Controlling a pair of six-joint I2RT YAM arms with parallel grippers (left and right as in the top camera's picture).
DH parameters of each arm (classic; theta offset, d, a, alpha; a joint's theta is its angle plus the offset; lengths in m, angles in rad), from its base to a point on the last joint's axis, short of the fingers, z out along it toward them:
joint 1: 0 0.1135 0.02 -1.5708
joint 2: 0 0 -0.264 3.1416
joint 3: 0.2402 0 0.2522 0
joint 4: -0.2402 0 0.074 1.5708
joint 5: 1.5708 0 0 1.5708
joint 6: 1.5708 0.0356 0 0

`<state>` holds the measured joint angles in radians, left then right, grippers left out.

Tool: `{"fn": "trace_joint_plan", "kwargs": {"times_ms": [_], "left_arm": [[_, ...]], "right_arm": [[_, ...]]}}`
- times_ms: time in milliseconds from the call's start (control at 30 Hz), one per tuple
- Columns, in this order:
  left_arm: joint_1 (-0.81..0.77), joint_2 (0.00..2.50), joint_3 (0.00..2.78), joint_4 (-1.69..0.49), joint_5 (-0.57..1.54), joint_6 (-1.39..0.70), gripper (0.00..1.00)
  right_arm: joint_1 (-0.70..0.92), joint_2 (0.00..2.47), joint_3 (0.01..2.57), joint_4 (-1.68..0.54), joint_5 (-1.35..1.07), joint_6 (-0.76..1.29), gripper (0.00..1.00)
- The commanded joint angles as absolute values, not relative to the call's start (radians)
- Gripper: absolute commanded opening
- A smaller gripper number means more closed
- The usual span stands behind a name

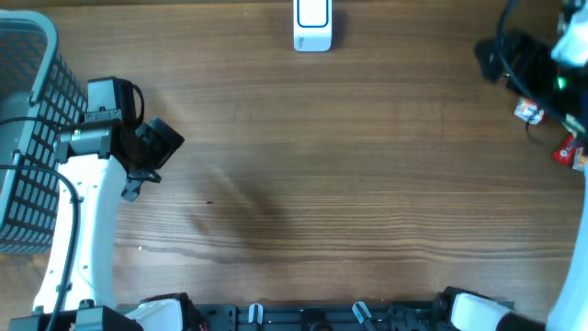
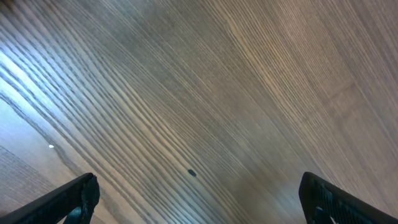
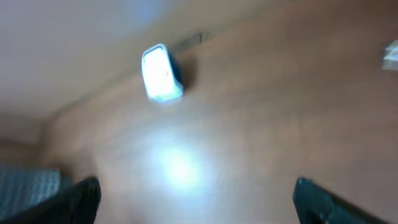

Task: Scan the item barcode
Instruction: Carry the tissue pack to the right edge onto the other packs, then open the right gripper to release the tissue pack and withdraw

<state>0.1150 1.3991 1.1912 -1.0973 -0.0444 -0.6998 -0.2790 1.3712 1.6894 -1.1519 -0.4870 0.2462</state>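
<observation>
Currently your left fingers point(image 2: 74, 200) and right fingers point(image 3: 82, 200) gape wide, empty, above the counter point(image 1: 322, 202).
White-and-blue scanner point(image 1: 312, 26) stands at the far edge, centre; a red thing point(image 1: 567, 152) far right may be the item.

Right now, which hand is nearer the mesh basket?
Left. The left hand sits just beside the basket, on its right in the overhead view. The right hand is across the table at the far right.
</observation>
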Motion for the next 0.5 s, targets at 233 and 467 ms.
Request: {"fn": "trace_joint_plan", "kwargs": {"times_ms": [233,467], "left_arm": [[0.116,1.405,1.205,-1.097,-0.058,-0.688,1.0],[0.116,1.405,1.205,-1.097,-0.058,-0.688,1.0]], "right_arm": [[-0.278,1.261,1.686,-1.517,-0.522,0.143,1.0],[-0.278,1.139,1.686,-1.56,-0.521,0.133,1.0]]}}
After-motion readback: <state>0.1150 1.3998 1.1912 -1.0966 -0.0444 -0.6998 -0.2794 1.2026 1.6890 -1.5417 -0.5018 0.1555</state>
